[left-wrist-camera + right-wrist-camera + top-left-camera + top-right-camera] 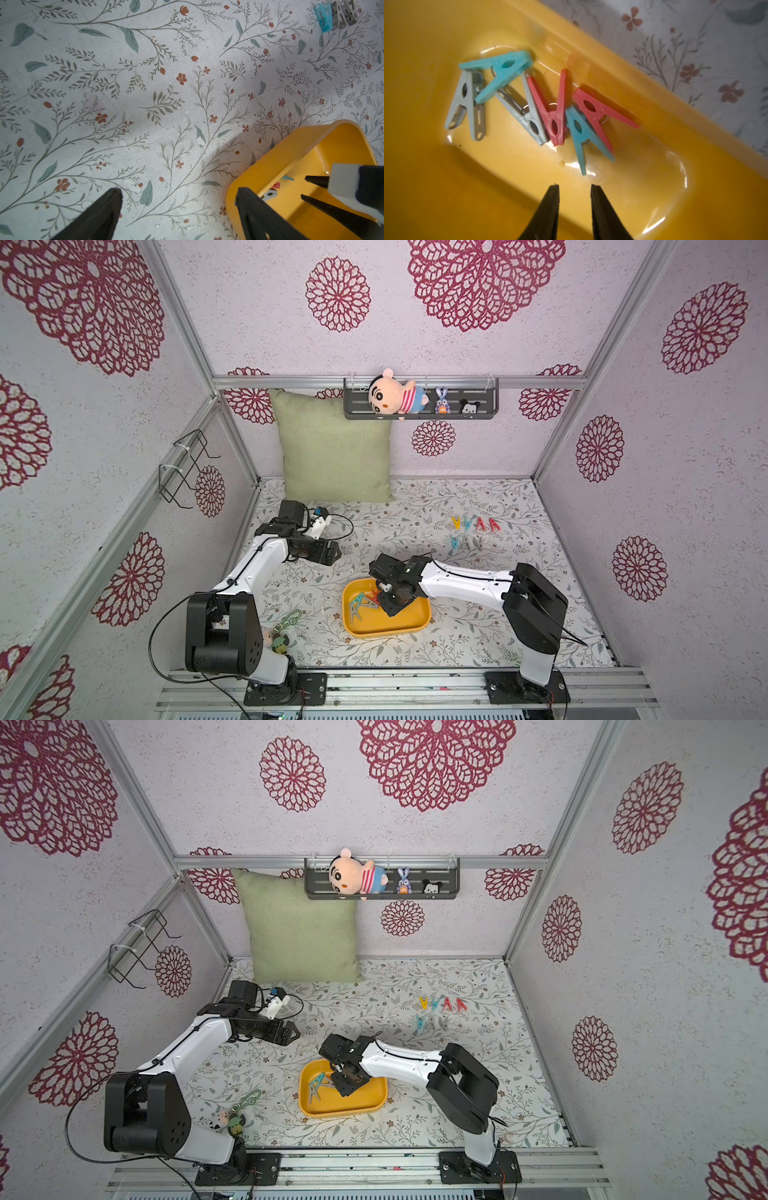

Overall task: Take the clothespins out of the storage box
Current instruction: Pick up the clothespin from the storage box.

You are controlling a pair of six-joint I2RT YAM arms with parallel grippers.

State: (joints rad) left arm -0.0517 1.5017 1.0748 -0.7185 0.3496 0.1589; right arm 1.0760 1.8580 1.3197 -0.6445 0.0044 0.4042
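- The yellow box sits near-centre on the desk. Six clothespins are heaped in its left end, each touching or overlapping a neighbour.
- Two rows of clothespins are already laid out on the desk at far right, well apart from the box.
- The right hand is down inside the box, reaching in from the right. Its fingers are a little apart with nothing between them.
- Key relation: the heap lies left of the right hand, straight ahead of its fingertips.
- The nearest piece is a teal clothespin. One leg tip sits just beyond the gap between the fingers, not touching them.
- Its long axis runs roughly along the hand's line of reach, with the legs toward the hand and the pinching end away.
- Judgement: a short push leftward would bring the fingers either side of that leg, closing across the clothespin's width rather than its length.
- A red clothespin lies against the teal one and overlaps it. It may drag along or tip when the teal one lifts.
- The left hand has its fingers wide apart and is empty. It hovers over bare desk just off the box's far-left corner.
- The right hand is plainly nearer the heap, so this pick looks like its job.
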